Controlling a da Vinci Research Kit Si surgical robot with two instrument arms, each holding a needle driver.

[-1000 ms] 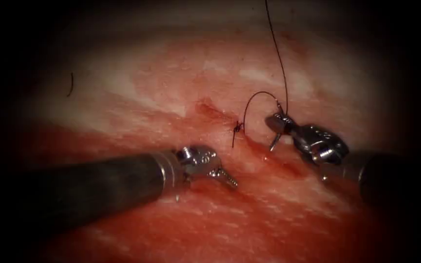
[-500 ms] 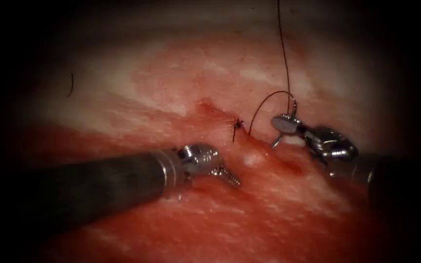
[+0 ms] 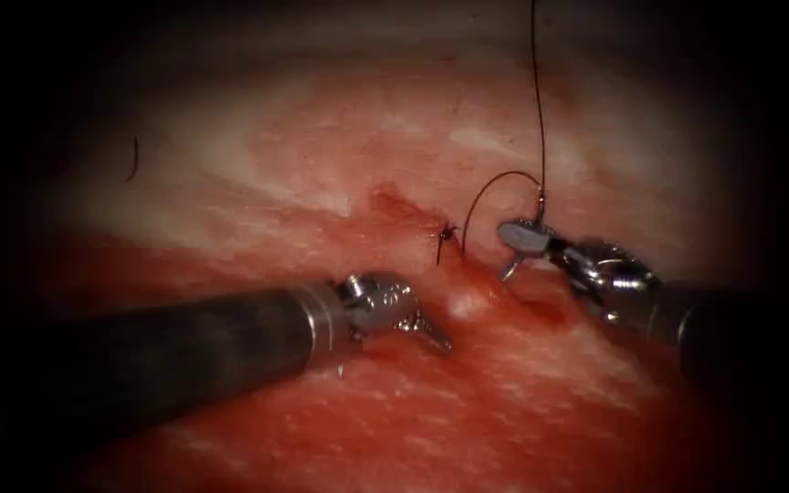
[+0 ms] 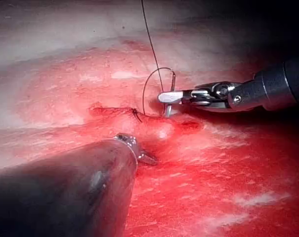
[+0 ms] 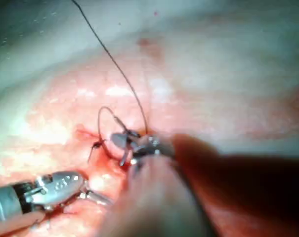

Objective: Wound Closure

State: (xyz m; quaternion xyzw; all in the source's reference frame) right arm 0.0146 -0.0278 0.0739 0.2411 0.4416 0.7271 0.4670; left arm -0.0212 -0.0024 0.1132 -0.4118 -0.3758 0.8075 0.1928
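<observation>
A: Report the nearest item first.

B: The left arm's tool (image 3: 431, 336), a dark shaft ending in a small steel wristed needle driver, lies low over the red, wet pork-belly tissue (image 3: 504, 411), on the left side of the cut. Its jaws are closed to a single point and hold nothing. In the left wrist view the same tip (image 4: 148, 158) rests just above the surface, apart from the needle.

A: And the right arm's tool?

B: The right arm's tool (image 3: 515, 248), a matching steel needle driver, enters from the right. Its jaws are clamped on the thin curved steel needle (image 3: 490, 187) near the trailing end, where the thread attaches. From the jaws the thread arcs up and leftward, then descends toward the knot on the cut. Whether the needle's point has entered the tissue cannot be determined. The left wrist view shows the arc (image 4: 150, 81) standing above the surface beside the clamped tool (image 4: 168, 101).

A: Thread status?

B: The fine dark suture thread (image 3: 537, 100) rises from the right tool's jaws, out of frame. A dark tied knot with short tails (image 3: 447, 236) sits on the cut just left of the needle. Farther off, a short loose cut end of dark thread (image 3: 131, 159) lies on the pale tissue, well apart to the left.
</observation>
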